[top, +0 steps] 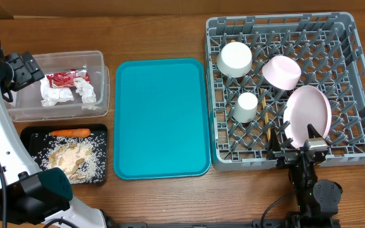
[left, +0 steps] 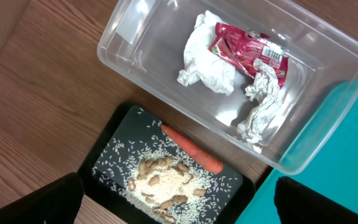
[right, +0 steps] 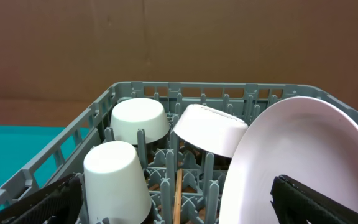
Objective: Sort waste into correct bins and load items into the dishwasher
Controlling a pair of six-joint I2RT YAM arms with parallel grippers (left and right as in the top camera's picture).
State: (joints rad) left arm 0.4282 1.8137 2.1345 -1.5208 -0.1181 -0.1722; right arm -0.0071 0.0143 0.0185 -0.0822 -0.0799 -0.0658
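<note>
The clear tub (top: 56,111) (left: 303,149) holds a red wrapper (top: 67,78) (left: 248,51) and white napkins (top: 84,90) (left: 207,59). The black tray (top: 100,155) (left: 114,137) holds a carrot (top: 70,132) (left: 191,149) and rice with scraps (top: 73,159) (left: 166,180). The grey rack (top: 360,82) (right: 73,134) holds a white bowl (top: 234,59) (right: 138,120), a pink bowl (top: 281,71) (right: 209,129), a small cup (top: 246,106) (right: 117,180), a pink plate (top: 307,113) (right: 297,162) and chopsticks (top: 266,117) (right: 178,196). My left gripper (top: 23,71) (left: 179,202) is open and empty, high above the bins. My right gripper (top: 303,147) (right: 176,205) is open at the rack's front edge.
The teal tray (top: 162,117) (left: 347,155) lies between the bins and the rack with nothing on it. My left arm's white link (top: 2,133) runs along the table's left side. A brown wall (right: 179,43) stands behind the rack.
</note>
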